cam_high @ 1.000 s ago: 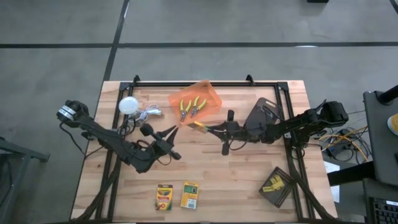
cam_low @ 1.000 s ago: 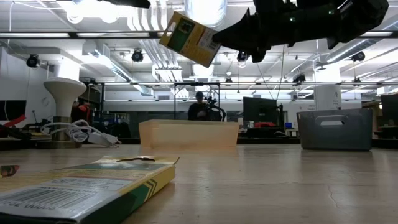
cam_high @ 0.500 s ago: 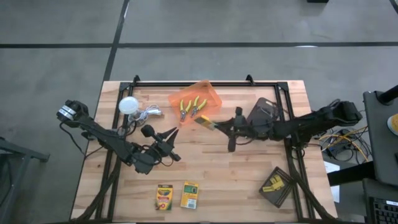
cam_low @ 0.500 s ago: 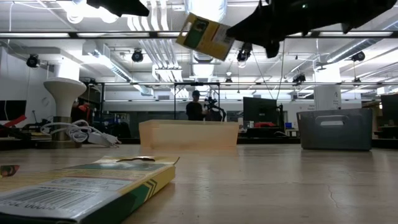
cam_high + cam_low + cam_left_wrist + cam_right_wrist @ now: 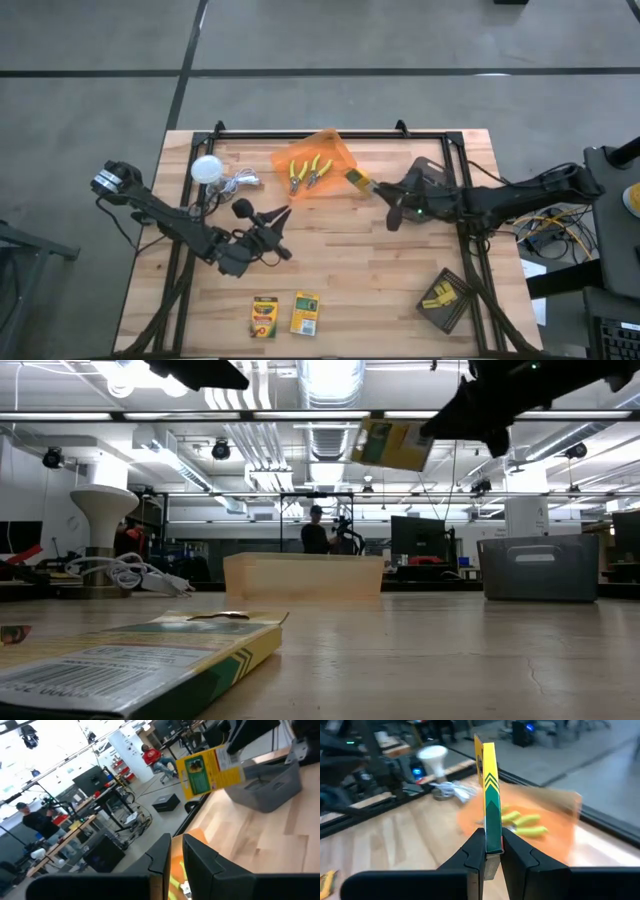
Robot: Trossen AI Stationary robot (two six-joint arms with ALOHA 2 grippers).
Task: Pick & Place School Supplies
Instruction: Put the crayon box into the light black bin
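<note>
From above, the right end effector (image 5: 372, 187) reaches in from the right side of the desk (image 5: 400, 290) and grips a yellow-and-green crayon box (image 5: 357, 180) in the air, just beside the right edge of the translucent orange bin (image 5: 335, 152). Two yellow-handled pliers (image 5: 309, 172) lie inside that bin. The left end effector (image 5: 277, 216) hangs over the middle-left of the desk with its fingers spread apart and nothing between them, near a white lamp (image 5: 206, 168) with a cable. Two more crayon boxes (image 5: 284, 315) lie flat side by side near the front edge, and small yellow blocks (image 5: 438, 296) sit in a dark tray (image 5: 450, 312) at the front right corner. In the low view, the held crayon box (image 5: 390, 445) hangs tilted high above the wood, clamped by the dark right end effector (image 5: 440, 428), while one flat crayon box (image 5: 140, 660) lies close in the foreground and the bin (image 5: 303, 575) stands farther back. In the left wrist view, the left arm's own dark fingers (image 5: 202, 865) stand parted, and the carried box (image 5: 212, 771) shows beyond them. In the right wrist view, the two fingers (image 5: 472, 852) pinch the lower end of the crayon box (image 5: 490, 802), which stands edge-on and upright, with the blurred orange bin (image 5: 560, 825) and the yellow plier handles (image 5: 525, 822) behind it.
</note>
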